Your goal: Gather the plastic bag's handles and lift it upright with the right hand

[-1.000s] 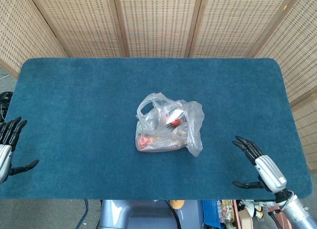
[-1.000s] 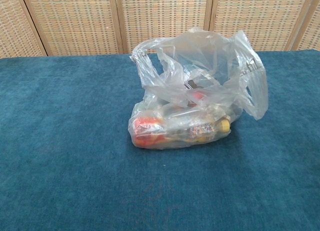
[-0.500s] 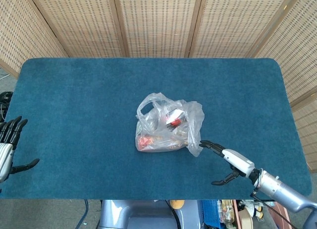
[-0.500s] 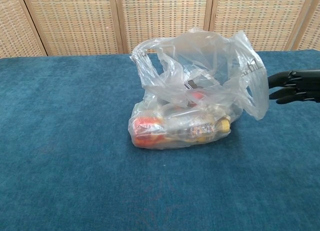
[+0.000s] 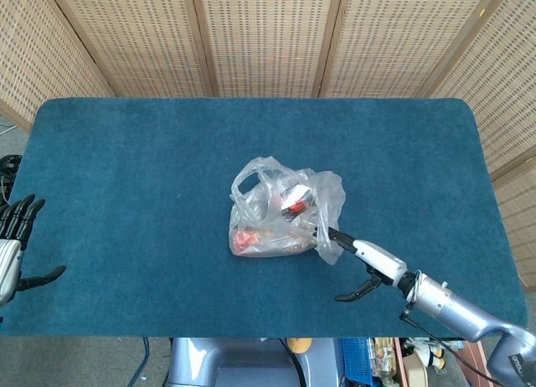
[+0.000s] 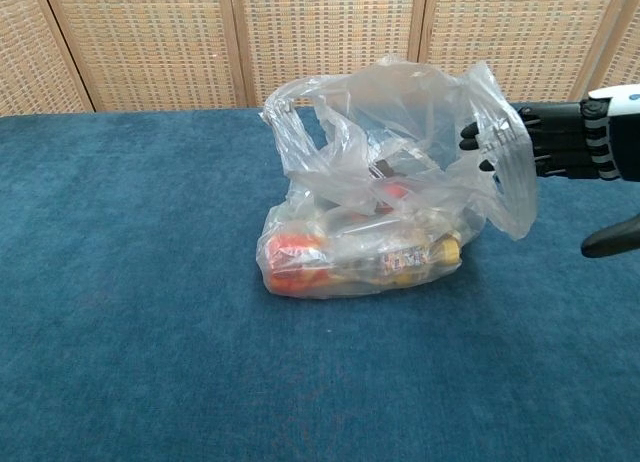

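Note:
A clear plastic bag (image 5: 280, 219) (image 6: 380, 212) holding red and yellow packaged items sits slumped in the middle of the blue table (image 5: 151, 169). One handle loop (image 5: 249, 179) stands at its left, the other handle (image 6: 505, 172) hangs on its right side. My right hand (image 5: 360, 260) (image 6: 570, 152) reaches in from the right with fingers stretched out and thumb spread below; its fingertips (image 6: 470, 142) pass into the right handle loop, touching the plastic. It holds nothing. My left hand (image 5: 12, 245) hovers open at the table's left edge, far from the bag.
Woven wicker screens (image 5: 268, 35) stand behind the table's far edge. Blue cloth (image 6: 150, 282) surrounds the bag on all sides. Cluttered items (image 5: 368, 358) lie below the table's near edge.
My right hand has swept in from the table's near right corner to the bag and slid its fingertips into the right handle loop. The bag and left hand have stayed put.

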Available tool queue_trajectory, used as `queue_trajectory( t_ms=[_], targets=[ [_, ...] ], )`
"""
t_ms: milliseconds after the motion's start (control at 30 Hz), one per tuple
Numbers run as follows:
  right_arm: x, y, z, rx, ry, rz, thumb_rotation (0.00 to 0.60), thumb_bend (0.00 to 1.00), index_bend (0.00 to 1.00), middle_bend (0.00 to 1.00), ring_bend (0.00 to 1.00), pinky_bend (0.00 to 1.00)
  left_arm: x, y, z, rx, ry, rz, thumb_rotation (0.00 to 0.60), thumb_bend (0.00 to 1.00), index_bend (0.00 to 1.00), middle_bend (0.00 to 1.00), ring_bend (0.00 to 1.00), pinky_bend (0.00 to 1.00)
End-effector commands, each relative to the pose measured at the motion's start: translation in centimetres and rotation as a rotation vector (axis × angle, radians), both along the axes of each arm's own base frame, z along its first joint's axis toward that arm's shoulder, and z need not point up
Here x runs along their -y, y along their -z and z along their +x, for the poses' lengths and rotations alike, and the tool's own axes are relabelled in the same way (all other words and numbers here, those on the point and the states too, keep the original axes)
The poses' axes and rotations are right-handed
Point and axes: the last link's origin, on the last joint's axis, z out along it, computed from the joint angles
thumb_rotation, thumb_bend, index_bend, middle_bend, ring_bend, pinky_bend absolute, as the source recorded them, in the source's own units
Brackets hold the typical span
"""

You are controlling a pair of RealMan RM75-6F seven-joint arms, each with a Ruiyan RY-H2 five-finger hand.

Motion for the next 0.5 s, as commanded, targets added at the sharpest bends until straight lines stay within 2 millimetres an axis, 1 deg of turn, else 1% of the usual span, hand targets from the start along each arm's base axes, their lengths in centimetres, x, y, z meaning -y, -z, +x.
queue_trajectory(
  t_ms=[33, 233, 333, 500],
  targets=[
    [0.4, 0.3, 1.3, 0.047, 0.024, 0.059, 0.600, 0.19, 0.07, 0.01, 0.00, 0.00, -0.1, 0.0, 0.0, 0.000, -0.001, -0.001, 0.600, 0.11, 0.00, 0.00, 0.00, 0.00],
    [2.2, 1.2, 2.8, 0.089, 0.093, 0.146, 0.600, 0.19, 0.09, 0.03, 0.00, 0.00, -0.1, 0.1, 0.0, 0.000, -0.001, -0.004, 0.600, 0.10, 0.00, 0.00, 0.00, 0.00],
    [2.7, 1.7, 3.6, 0.116, 0.128, 0.194, 0.600, 0.19, 0.09, 0.03, 0.00, 0.00, -0.1, 0.0, -0.1, 0.004, -0.005, -0.001, 0.600, 0.10, 0.00, 0.00, 0.00, 0.00],
    [3.7, 2.1, 5.4, 0.241, 0.204, 0.278, 0.600, 0.19, 0.12, 0.07, 0.00, 0.00, -0.2, 0.0, -0.1, 0.006, -0.009, -0.005, 0.600, 0.11, 0.00, 0.00, 0.00, 0.00]
  ],
)
